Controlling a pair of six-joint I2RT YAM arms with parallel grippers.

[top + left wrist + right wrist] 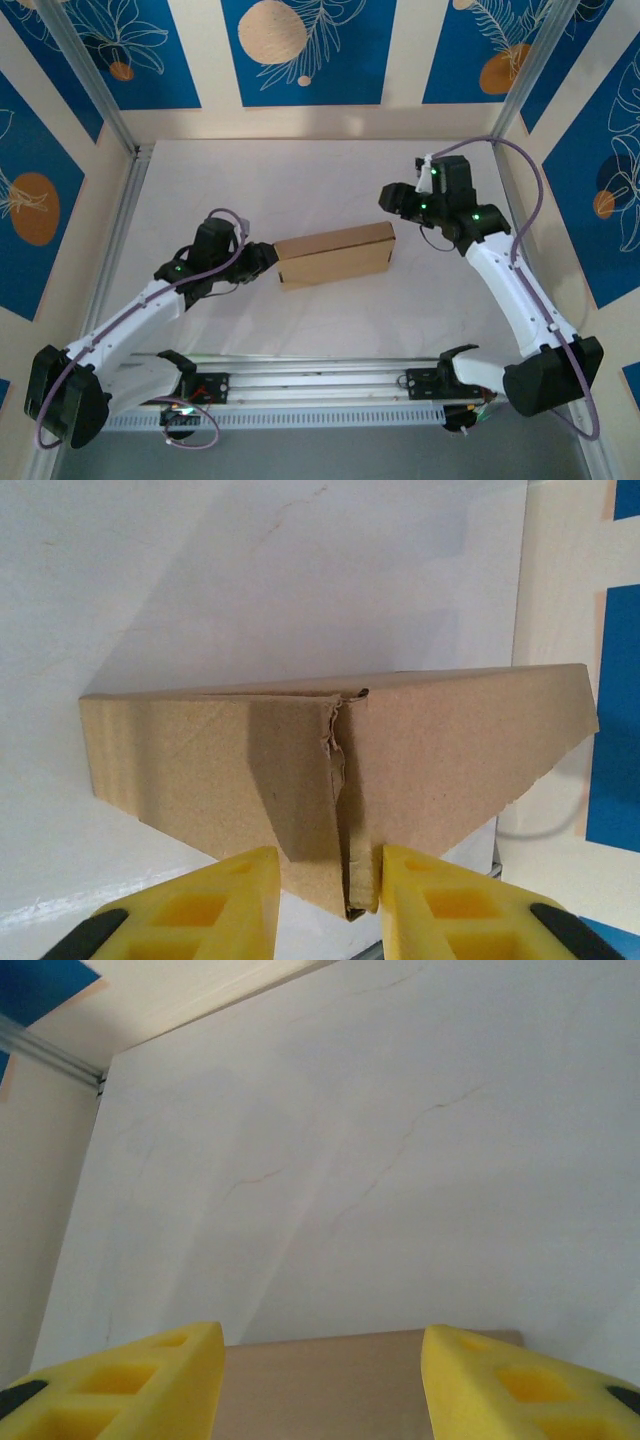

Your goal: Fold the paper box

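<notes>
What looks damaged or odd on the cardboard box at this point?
The paper box has a crumpled, slightly torn crease running down its near corner in the left wrist view, just above where the left tool pinches it. The rest of the box looks cleanly folded and closed.

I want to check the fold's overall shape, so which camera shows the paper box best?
Top external: the whole paper box is in frame, folded shut. Left wrist shows one end close up, with a crumpled seam; right wrist catches a strip of it at the bottom edge.
</notes>
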